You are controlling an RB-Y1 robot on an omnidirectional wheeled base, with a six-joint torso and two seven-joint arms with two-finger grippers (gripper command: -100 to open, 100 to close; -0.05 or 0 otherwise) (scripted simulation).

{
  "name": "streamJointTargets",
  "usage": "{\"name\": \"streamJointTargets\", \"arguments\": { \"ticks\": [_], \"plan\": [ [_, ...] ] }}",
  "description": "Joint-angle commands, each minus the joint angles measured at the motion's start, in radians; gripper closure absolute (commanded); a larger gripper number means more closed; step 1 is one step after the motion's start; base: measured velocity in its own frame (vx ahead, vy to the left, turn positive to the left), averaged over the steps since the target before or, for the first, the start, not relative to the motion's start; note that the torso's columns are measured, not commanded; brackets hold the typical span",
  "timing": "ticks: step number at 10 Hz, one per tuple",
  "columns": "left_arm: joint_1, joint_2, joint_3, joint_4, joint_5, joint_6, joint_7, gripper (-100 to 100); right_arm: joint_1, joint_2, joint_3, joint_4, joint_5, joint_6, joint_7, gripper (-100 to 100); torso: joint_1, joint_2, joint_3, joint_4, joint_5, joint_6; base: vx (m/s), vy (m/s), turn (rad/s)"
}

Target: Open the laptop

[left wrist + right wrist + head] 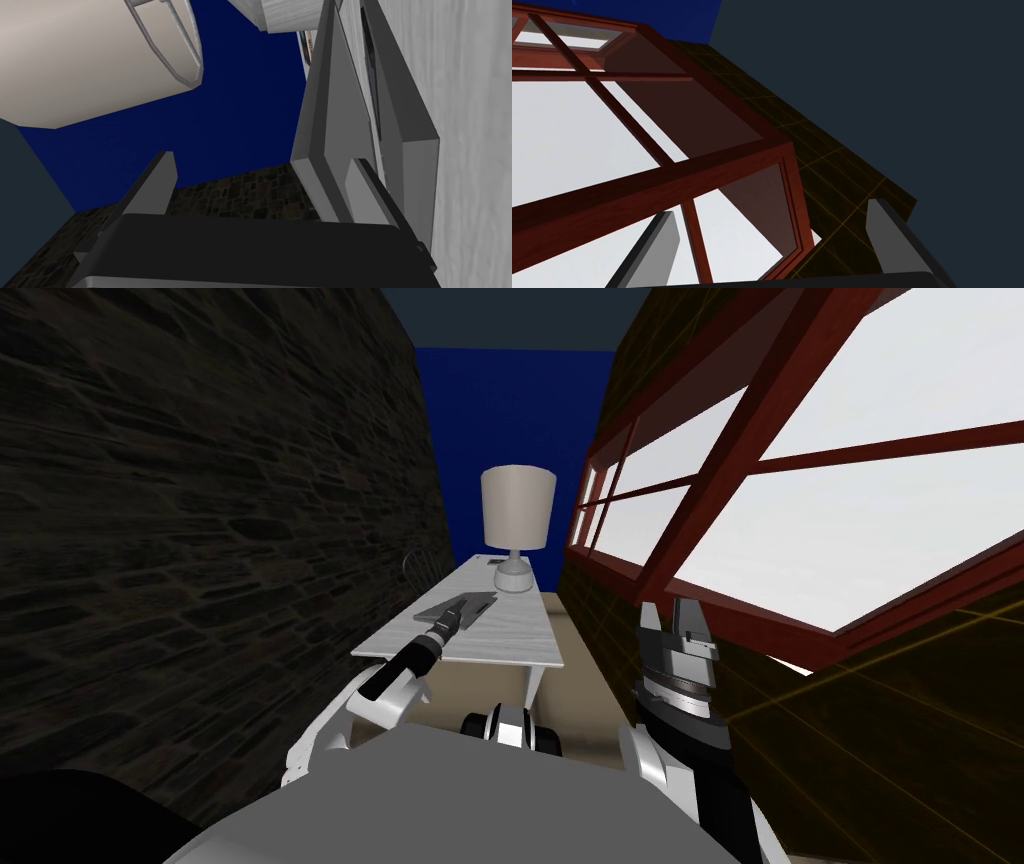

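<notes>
Left wrist view: left gripper point(261, 165), blades apart, one in laptop point(325, 125) lid gap; lifting step; next, swing lid toward lamp point(517, 523), 1 o'clock; right gripper point(677, 613) apart.

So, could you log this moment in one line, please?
left gripper: open, one finger between ajar lid and base of flat grey laptop | right gripper: open, raised

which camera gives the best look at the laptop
The left wrist view: the laptop is close, its lid lifted slightly off the base, with one finger of the left gripper at the gap. The head view shows it small on the white table, partly behind that gripper. The right wrist view faces a window.
</notes>
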Motion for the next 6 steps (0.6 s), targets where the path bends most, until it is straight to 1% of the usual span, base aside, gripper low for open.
{"name": "streamJointTargets", "arguments": {
  "ticks": [1, 6],
  "plan": [
    [0.001, 0.001, 0.0, -0.003, 0.001, 0.005, 0.001, 0, 0.0, 0.0, 0.0, 0.0, 0.0, 0.0, 0.0, 0, 0.0, 0.001, 0.001, 0.0, 0.0, 0.0, 0.0, 0.0, 0.0],
    [0.001, 0.001, 0.001, -0.002, 0.001, 0.005, 0.001, 0, 0.0, 0.0, 0.0, 0.0, 0.0, 0.0, 0.0, 0, 0.001, -0.001, 0.0, -0.001, 0.001, 0.0, 0.001, 0.001, 0.001]
  ]
}}
